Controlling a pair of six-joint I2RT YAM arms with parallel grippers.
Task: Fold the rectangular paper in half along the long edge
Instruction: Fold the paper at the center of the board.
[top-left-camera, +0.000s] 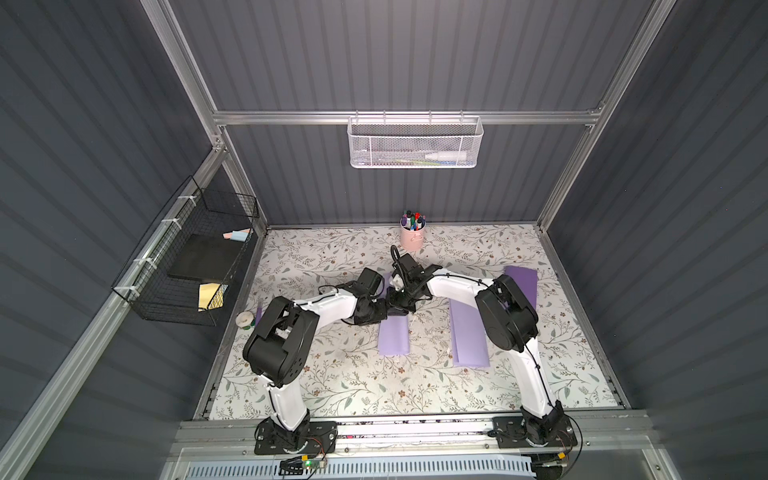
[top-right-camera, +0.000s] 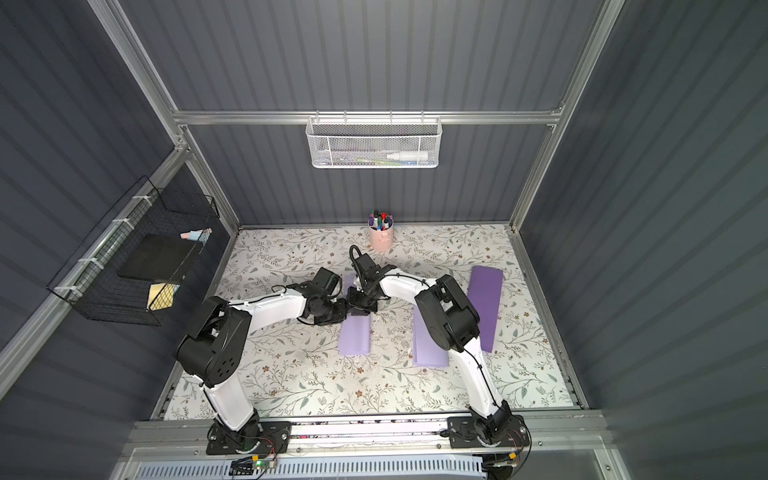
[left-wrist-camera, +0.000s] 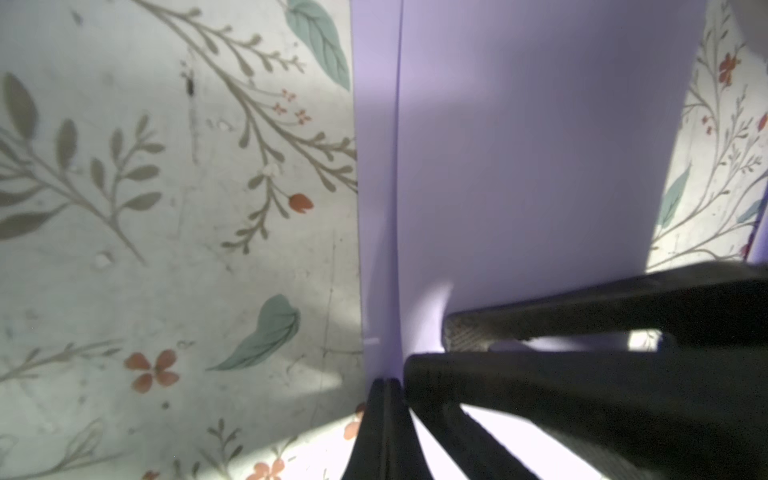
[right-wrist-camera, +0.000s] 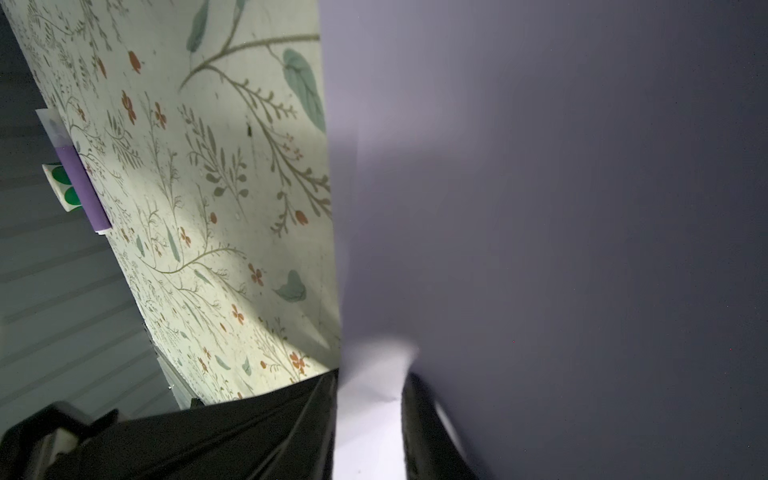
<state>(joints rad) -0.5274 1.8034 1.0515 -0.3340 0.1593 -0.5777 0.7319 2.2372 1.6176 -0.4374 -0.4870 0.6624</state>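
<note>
Purple paper (top-left-camera: 392, 336), folded, on desk (top-left-camera: 332, 374) in front of pink pen cup (top-left-camera: 411, 239): left claw (left-wrist-camera: 386, 382) closed at its edge, right claw (right-wrist-camera: 372, 376) slightly parted over it.

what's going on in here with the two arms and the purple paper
Both arms meet over the middle purple paper on the floral table; it lies doubled lengthwise, layers slightly offset. The left gripper is shut, tips at the upper layer's edge. The right gripper beside it is open, paper between its fingers. Two other purple sheets lie aside.
</note>
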